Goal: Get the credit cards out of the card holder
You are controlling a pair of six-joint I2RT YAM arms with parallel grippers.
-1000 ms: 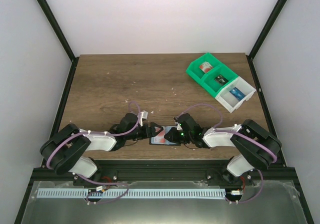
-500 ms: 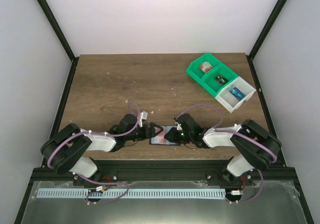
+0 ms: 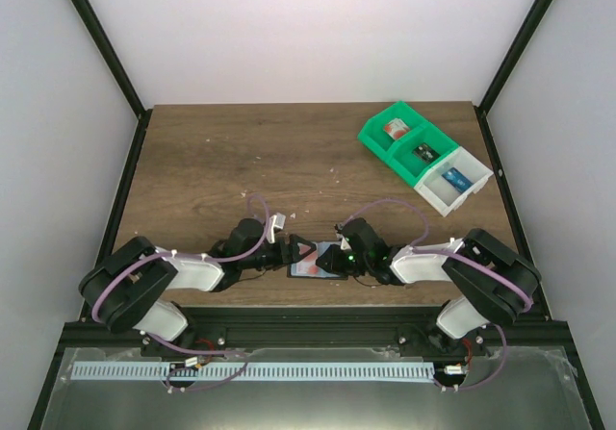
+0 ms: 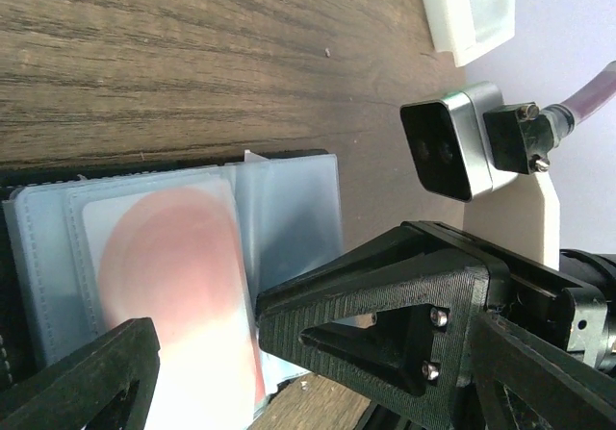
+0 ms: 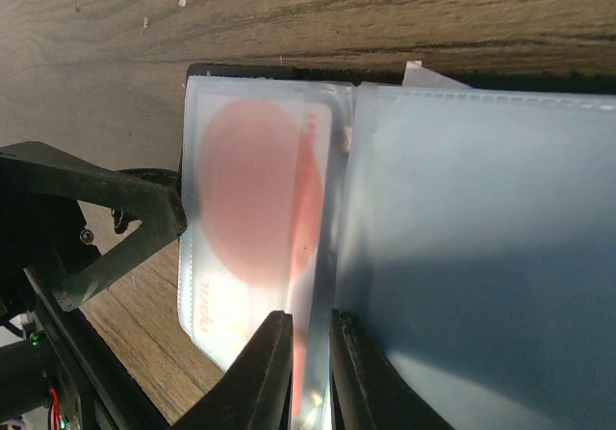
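The light blue card holder (image 3: 316, 268) lies open at the table's near edge between both grippers. In the right wrist view its left panel (image 5: 207, 295) holds a pale credit card with a large red circle (image 5: 245, 189), and its right panel (image 5: 481, 257) fills the frame's right half. My right gripper (image 5: 310, 329) is shut on that card's edge at the holder's middle fold. In the left wrist view the same card (image 4: 173, 276) lies in the holder (image 4: 289, 209). My left gripper (image 4: 202, 324) is open, its fingers spread over the holder. Other cards are hidden.
A green bin (image 3: 399, 139) and a white bin (image 3: 454, 180), each with small items, stand at the back right. The white bin (image 4: 472, 12) and the right wrist camera (image 4: 448, 146) show in the left wrist view. The table's front rail (image 3: 308, 315) is just in front of the holder.
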